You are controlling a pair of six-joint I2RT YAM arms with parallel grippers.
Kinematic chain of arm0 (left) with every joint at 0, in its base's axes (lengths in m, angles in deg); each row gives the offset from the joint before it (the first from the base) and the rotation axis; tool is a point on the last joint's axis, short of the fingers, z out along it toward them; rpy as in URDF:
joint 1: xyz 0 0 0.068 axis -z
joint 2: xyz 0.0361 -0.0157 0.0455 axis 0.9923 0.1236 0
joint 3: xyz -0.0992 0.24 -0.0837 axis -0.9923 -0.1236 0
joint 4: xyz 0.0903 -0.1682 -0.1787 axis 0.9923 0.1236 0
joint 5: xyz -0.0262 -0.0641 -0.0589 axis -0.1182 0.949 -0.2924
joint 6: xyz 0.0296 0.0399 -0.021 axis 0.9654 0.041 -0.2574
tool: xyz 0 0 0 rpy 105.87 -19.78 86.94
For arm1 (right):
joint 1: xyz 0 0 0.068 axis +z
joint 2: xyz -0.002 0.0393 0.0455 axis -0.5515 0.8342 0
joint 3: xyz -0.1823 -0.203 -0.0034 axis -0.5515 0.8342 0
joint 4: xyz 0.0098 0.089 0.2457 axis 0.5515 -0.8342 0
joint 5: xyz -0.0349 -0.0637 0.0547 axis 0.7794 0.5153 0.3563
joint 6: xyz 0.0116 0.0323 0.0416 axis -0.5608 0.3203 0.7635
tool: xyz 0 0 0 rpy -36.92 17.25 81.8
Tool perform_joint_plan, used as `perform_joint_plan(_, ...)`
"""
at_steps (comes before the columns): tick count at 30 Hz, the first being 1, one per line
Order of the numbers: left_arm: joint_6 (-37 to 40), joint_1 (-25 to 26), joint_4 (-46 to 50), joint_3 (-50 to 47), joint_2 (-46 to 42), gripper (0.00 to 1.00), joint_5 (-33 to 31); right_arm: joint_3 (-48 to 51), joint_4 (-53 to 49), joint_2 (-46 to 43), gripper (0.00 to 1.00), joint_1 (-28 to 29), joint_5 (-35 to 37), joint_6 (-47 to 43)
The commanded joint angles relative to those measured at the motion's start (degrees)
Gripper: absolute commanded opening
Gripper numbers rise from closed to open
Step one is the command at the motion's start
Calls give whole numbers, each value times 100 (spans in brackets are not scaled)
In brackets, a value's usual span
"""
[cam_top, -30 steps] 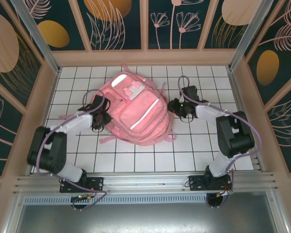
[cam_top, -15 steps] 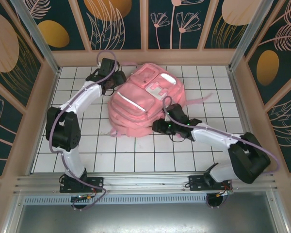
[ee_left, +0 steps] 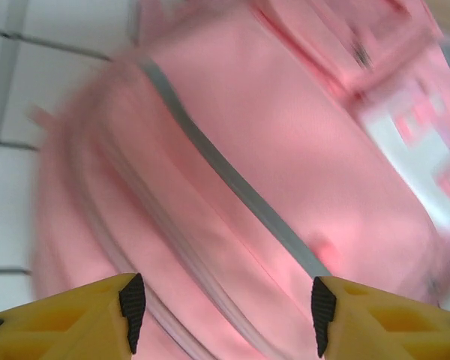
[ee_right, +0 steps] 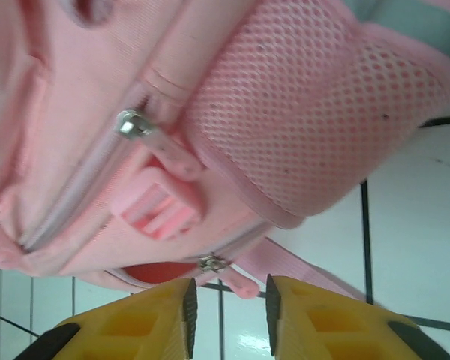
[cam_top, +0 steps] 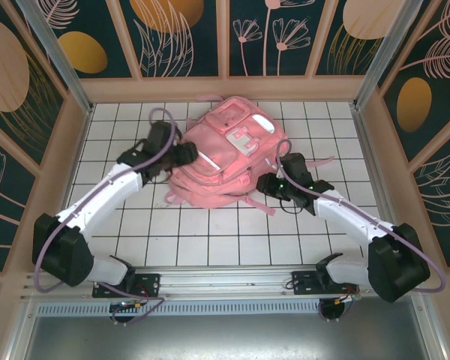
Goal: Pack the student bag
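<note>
Your student bag (cam_top: 225,161) lies upper centre on the bench (cam_top: 210,240). Left tool (ee_left: 225,315) is wide open and empty, right tool (ee_right: 229,307) barely parted, gripping nothing. One zip (ee_right: 210,262) looks unclosed.

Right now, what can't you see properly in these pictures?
Bag insides: top view, its fabric hides them.
Patch print: left wrist view, blurred.
Whether the right gripper pinches the strap: right wrist view, its finger covers part of the strap.

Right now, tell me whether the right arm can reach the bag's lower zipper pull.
Probably yes: the right gripper, jaws slightly apart, sits just short of the student bag, its lower zipper pull directly ahead, nothing between.
</note>
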State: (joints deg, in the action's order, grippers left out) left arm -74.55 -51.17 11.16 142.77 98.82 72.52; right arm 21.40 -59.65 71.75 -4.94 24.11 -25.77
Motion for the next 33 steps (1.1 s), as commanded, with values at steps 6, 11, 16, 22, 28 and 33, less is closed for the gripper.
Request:
perform_joint_plan(6, -334, 1695, -530, -906, -8, 62, 293, 90, 73, -1, 37, -832, -480, 232)
perform_joint_plan(11, -260, 1720, -643, -1534, -187, 57, 719, 136, -46, -87, 36, -954, -405, 256)
perform_joint_plan(16, -193, 1732, -831, -1744, 239, 61, 416, 117, -7, -156, 35, -957, -358, 283)
perform_joint_plan(22, -185, 1362, -799, -1248, 1000, 62, -436, -232, -293, -146, 37, -1064, 367, 273)
perform_joint_plan(28, -159, 103, -1015, -1317, 1396, 61, -439, -600, -170, 55, 40, -1565, 121, 321)
perform_joint_plan(33, 140, -50, -1251, -1371, 892, 59, -57, -723, -57, 314, 40, -1543, -509, 223)
